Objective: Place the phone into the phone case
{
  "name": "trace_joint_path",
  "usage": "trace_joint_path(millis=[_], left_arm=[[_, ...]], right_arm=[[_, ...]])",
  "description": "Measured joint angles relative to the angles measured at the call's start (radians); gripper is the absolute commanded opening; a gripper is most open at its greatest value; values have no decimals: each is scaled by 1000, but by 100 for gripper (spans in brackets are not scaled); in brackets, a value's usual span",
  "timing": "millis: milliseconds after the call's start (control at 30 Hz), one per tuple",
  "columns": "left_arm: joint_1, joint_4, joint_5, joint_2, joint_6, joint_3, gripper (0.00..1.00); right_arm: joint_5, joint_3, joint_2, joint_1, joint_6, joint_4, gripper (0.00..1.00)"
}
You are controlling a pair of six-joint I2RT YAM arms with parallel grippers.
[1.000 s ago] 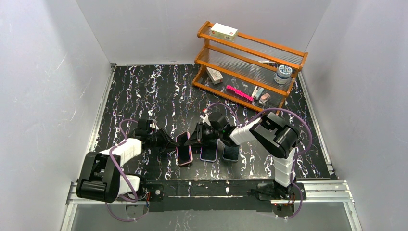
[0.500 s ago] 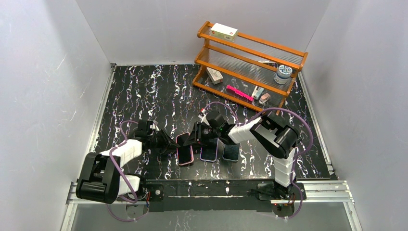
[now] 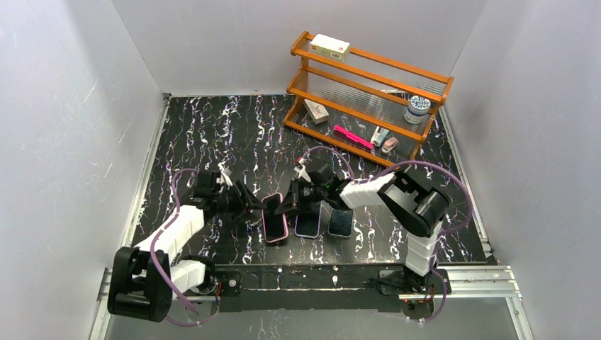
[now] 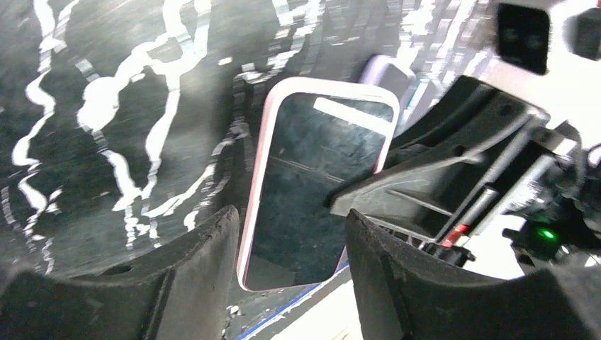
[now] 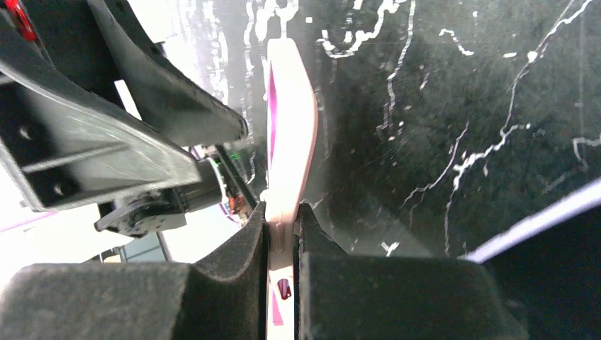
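**Overhead and wrist views.** We saw the pink case (image 5: 290, 127) held just above the black marbled tabletop (image 3: 212, 134), close to its near edge and about mid-width. The phone (image 4: 319, 177) showed as a dark glossy face inside the pink rim; whether it was fully seated we could not tell. The left pincer (image 4: 290, 219) stood with its fingers apart, one on each side of the case's end, and we could not tell whether either touched it. The right pincer (image 5: 282, 221), reaching in from the right, was clamped on the thin edge of the case. Just right of the case lay two similar dark slabs (image 3: 307, 225), side by side. A wooden rack (image 3: 368, 92) stood at the far right, with a small box (image 3: 330, 47) on its top shelf.
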Motion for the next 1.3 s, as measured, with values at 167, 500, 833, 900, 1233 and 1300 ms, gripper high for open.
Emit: trace_joint_path(millis=[167, 500, 833, 900, 1233, 1300], left_arm=[[5, -12, 84, -70, 50, 95, 67], [6, 129, 289, -94, 4, 109, 63], [7, 483, 389, -111, -223, -12, 47], [7, 539, 397, -111, -274, -45, 42], [8, 712, 406, -100, -399, -69, 0], [8, 743, 404, -89, -426, -77, 0]], right_arm=[[-44, -37, -138, -56, -25, -26, 2], [-147, -120, -270, -135, 88, 151, 2], [-216, -130, -203, -133, 301, 453, 2], [-220, -130, -185, -133, 327, 481, 3], [-239, -115, -161, -137, 366, 512, 54], [-258, -115, -162, -138, 362, 528, 62]])
